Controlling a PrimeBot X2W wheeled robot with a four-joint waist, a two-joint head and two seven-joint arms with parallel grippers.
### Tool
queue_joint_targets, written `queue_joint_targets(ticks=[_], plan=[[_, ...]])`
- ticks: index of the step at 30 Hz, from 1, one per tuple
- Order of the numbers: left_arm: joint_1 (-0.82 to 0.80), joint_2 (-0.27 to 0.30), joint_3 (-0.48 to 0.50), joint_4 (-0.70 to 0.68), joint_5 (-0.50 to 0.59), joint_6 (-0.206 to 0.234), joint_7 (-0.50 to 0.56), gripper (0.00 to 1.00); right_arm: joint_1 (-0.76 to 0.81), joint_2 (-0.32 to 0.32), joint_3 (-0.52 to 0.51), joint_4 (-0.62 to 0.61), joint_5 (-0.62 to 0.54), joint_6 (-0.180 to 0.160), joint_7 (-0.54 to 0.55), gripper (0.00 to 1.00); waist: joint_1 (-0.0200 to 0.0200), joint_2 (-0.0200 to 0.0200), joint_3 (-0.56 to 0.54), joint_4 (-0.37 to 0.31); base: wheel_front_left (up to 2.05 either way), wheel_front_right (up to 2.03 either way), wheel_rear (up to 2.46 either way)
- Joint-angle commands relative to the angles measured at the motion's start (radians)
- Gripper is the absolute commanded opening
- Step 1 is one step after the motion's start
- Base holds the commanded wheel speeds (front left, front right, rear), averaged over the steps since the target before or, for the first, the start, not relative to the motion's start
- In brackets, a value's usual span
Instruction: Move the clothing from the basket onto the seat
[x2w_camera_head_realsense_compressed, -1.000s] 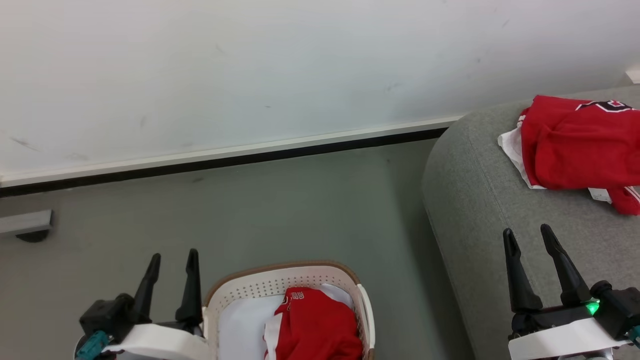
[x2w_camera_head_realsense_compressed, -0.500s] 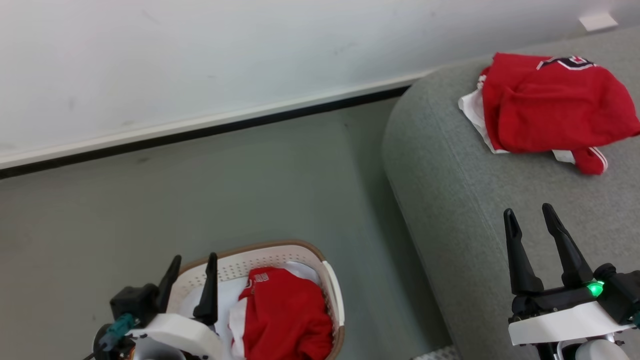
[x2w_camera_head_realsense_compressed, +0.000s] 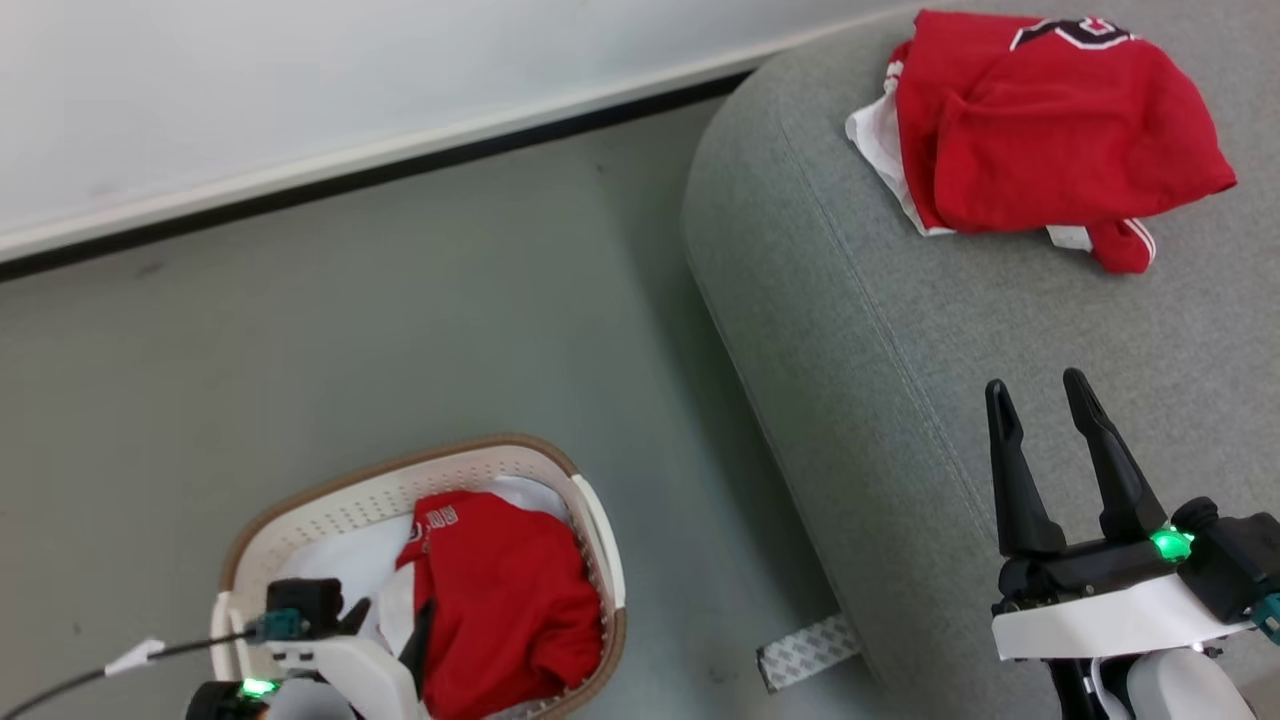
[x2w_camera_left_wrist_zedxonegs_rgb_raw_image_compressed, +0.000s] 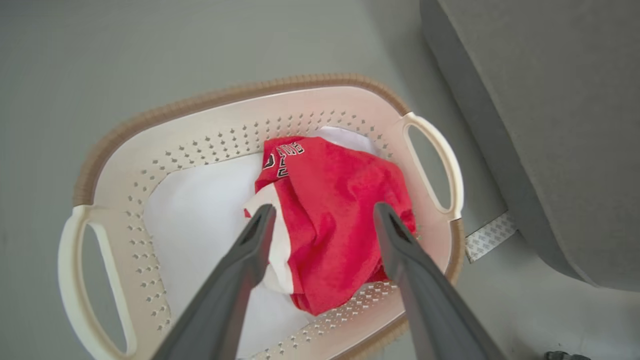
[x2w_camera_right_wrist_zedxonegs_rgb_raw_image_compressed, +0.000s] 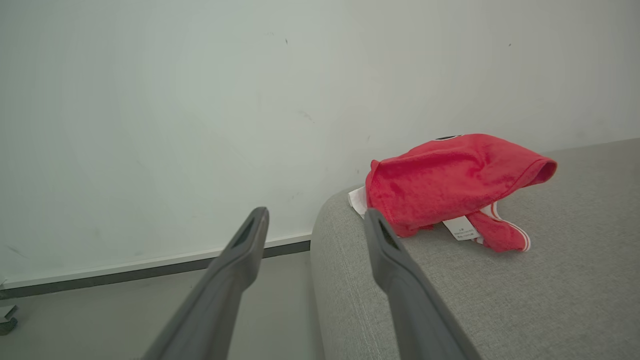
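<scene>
A white strip (x2w_camera_head_realsense_compressed: 806, 650) is seen by the seat (x2w_camera_head_realsense_compressed: 850, 350). The left gripper (x2w_camera_left_wrist_zedxonegs_rgb_raw_image_compressed: 325, 207) is held wide over the basket's (x2w_camera_left_wrist_zedxonegs_rgb_raw_image_compressed: 200, 135) clothing (x2w_camera_left_wrist_zedxonegs_rgb_raw_image_compressed: 340, 200), the right gripper (x2w_camera_head_realsense_compressed: 1035, 382) over the seat.

A red garment (x2w_camera_left_wrist_zedxonegs_rgb_raw_image_compressed: 340, 210) with white trim and black-and-white lettering is seen crumpled in the right half of the basket (x2w_camera_left_wrist_zedxonegs_rgb_raw_image_compressed: 150, 115), over a white layer (x2w_camera_left_wrist_zedxonegs_rgb_raw_image_compressed: 200, 210). The left gripper (x2w_camera_left_wrist_zedxonegs_rgb_raw_image_compressed: 325, 209) is held above it, fingers spread wide. The seat (x2w_camera_left_wrist_zedxonegs_rgb_raw_image_compressed: 550, 125) is seen just beside the basket, on the grey floor (x2w_camera_left_wrist_zedxonegs_rgb_raw_image_compressed: 150, 45).
</scene>
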Motion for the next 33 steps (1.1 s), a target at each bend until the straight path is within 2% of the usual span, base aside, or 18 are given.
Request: queue_joint_targets(ticks=[1, 13, 19, 28, 29, 30, 31, 33], plan=[[-0.017, 0.015, -0.003, 0.015, -0.006, 0.002, 0.008, 1.00, -0.014, 0.002, 0.000, -0.005, 0.001, -0.002, -0.003, 1.00, -0.0001, 0.0000, 0.027, -0.020, 0.00, 0.00, 0.00], [-0.189, 0.118, -0.183, 0.235, 0.035, 0.002, 0.188, 1.00, -0.077, 0.044, 0.026, -0.032, 0.026, -0.002, -0.003, 1.00, -0.0001, 0.0000, 0.203, -0.096, 0.00, 0.00, 0.00], [-0.251, 0.160, -0.257, 0.262, 0.016, 0.002, 0.249, 1.00, -0.103, 0.048, 0.042, -0.042, 0.061, -0.002, -0.003, 1.00, -0.0001, 0.0000, 0.279, -0.136, 0.00, 0.00, 0.00], [-0.320, 0.190, -0.363, 0.272, 0.016, 0.002, 0.261, 1.00, -0.113, 0.048, 0.054, -0.056, 0.118, -0.002, -0.003, 1.00, -0.0001, 0.0000, 0.351, -0.177, 0.00, 0.00, 0.00], [-0.324, 0.192, -0.372, 0.273, 0.013, 0.002, 0.261, 0.94, -0.112, 0.048, 0.053, -0.058, 0.121, -0.002, -0.003, 1.00, -0.0001, 0.0000, 0.354, -0.177, 0.00, 0.00, 0.00], [-0.327, 0.193, -0.381, 0.274, 0.008, 0.002, 0.259, 0.27, -0.111, 0.048, 0.051, -0.059, 0.123, -0.002, -0.003, 1.00, -0.0001, 0.0000, 0.357, -0.177, 0.00, 0.00, 0.00], [-0.328, 0.193, -0.389, 0.275, 0.007, 0.002, 0.257, 0.00, -0.110, 0.048, 0.051, -0.060, 0.124, -0.002, -0.003, 1.00, -0.0001, 0.0000, 0.359, -0.177, 0.00, 0.00, 0.00], [-0.328, 0.193, -0.410, 0.276, 0.000, 0.002, 0.256, 0.00, -0.110, 0.048, 0.051, -0.060, 0.127, -0.002, -0.003, 1.00, -0.0001, 0.0000, 0.360, -0.177, 0.00, 0.00, 0.00]])
